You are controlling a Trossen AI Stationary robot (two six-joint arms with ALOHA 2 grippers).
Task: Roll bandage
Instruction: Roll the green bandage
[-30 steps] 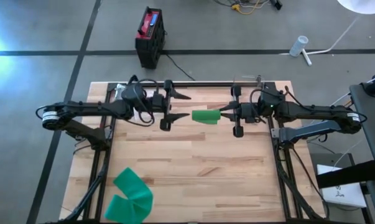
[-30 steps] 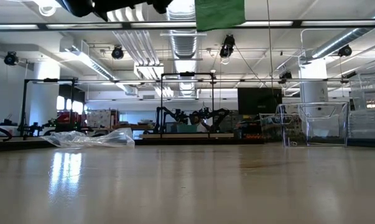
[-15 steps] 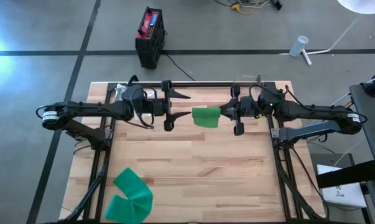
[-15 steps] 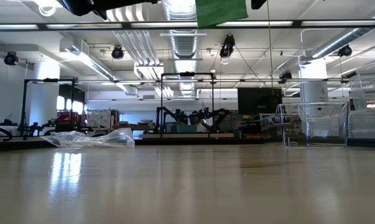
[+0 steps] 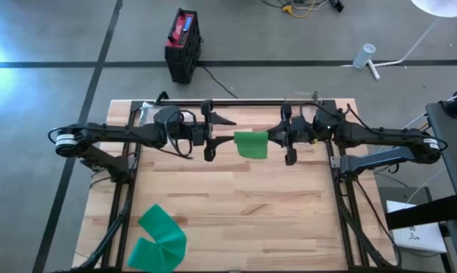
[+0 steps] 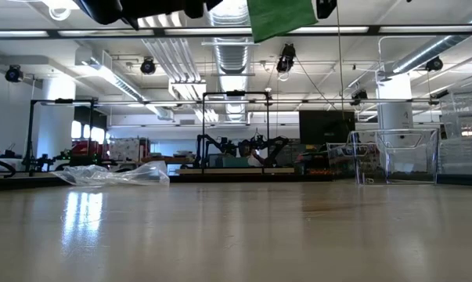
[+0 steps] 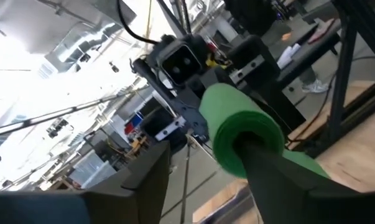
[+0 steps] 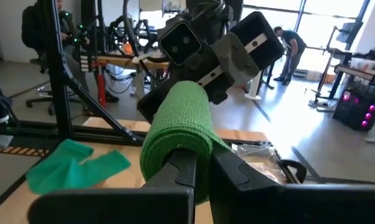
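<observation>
Left gripper point(image 5: 210, 137): raised above the table's far half, pointing toward the right arm. Jaws stand apart, one finger point(image 7: 287, 171) running into the open end of the roll, the other finger point(image 7: 147, 177) clear beside it. Whether it clamps the roll cannot be told.

Roll point(image 5: 251, 144): green bandage, partly wound into a tube, held in the air between the two grippers, well above the table point(image 5: 236, 205). Long axis lies level, running left to right from one gripper to the other; one end faces each wrist camera. A flat flap of bandage hangs from it, seen at the top edge of the low view point(image 6: 281, 17).

Right gripper point(image 5: 287, 141): facing the left gripper across the roll, fingers point(image 8: 187, 165) pinched shut on the roll's near end.

Loose bandage point(image 5: 158, 236): green, crumpled and folded, lying at the table's near left corner, well apart from both arms.

Plastic wrap point(image 6: 114, 175): clear, crumpled, at the table's far left edge.
</observation>
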